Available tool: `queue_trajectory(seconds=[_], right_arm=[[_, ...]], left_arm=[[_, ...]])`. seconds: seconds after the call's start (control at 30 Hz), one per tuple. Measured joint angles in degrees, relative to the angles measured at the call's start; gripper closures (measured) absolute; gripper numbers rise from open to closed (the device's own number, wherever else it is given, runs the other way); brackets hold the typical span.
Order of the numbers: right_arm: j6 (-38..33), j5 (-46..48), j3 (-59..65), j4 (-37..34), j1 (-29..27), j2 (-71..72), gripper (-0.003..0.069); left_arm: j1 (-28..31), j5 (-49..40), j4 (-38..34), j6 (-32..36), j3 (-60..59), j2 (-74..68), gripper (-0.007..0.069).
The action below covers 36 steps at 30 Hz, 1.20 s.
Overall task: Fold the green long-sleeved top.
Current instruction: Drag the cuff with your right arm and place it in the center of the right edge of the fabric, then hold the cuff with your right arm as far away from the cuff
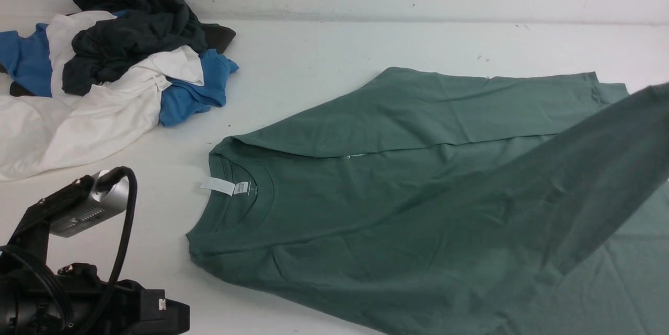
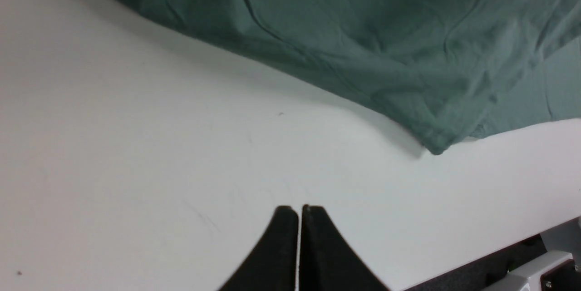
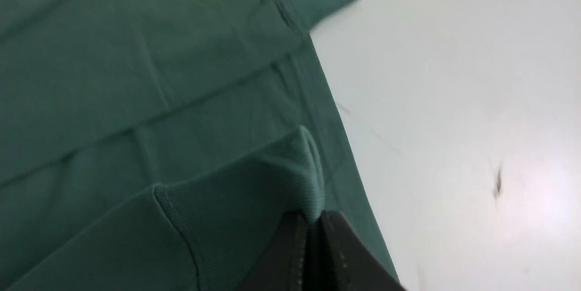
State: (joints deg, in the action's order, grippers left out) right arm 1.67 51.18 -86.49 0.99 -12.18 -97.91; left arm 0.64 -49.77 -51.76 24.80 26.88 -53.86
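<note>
Presently, the green long-sleeved top [image 1: 397, 209] is found spread on the white table [image 1: 324, 63], with its neck to the robot's left and its long axis running left to right. Its ribbed cuff [image 3: 254, 191] is pinched in the closed right gripper [image 3: 313, 218], and the sleeve [image 1: 601, 168] is held above the body. The left gripper [image 2: 299, 211] is noted closed and empty over bare table near the garment's edge. The fold is judged to be the right arm's to carry leftward.

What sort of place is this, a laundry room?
Likely a robot test bench: plain white table, green top laid out, a clothes pile nearby, right claw pinching its cuff.
</note>
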Motion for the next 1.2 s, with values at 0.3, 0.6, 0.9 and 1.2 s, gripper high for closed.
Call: queue_trajectory(seconds=[0.3, 0.6, 0.9, 1.2], right_arm=[[-1.7, -3.6, -8.6, 0.0, 0.8, -9.0, 0.0648], [-1.7, -9.5, -8.6, 0.0, 0.8, -23.0, 0.0530], [4.5, -13.5, -18.9, 0.0, -2.0, -30.7, 0.0321], [7.0, -13.3, -35.5, -1.6, -5.1, -45.4, 0.0305]], left_arm=[[0.0, 1.8, -2.2, 0.0, 0.0, 0.0, 0.0629], [0.0, 2.8, -2.4, 0.0, 0.0, 0.0, 0.0625], [0.0, 3.0, -2.4, 0.0, 0.0, 0.0, 0.0625], [0.0, 5.1, -2.4, 0.0, 0.0, 0.0, 0.0625]])
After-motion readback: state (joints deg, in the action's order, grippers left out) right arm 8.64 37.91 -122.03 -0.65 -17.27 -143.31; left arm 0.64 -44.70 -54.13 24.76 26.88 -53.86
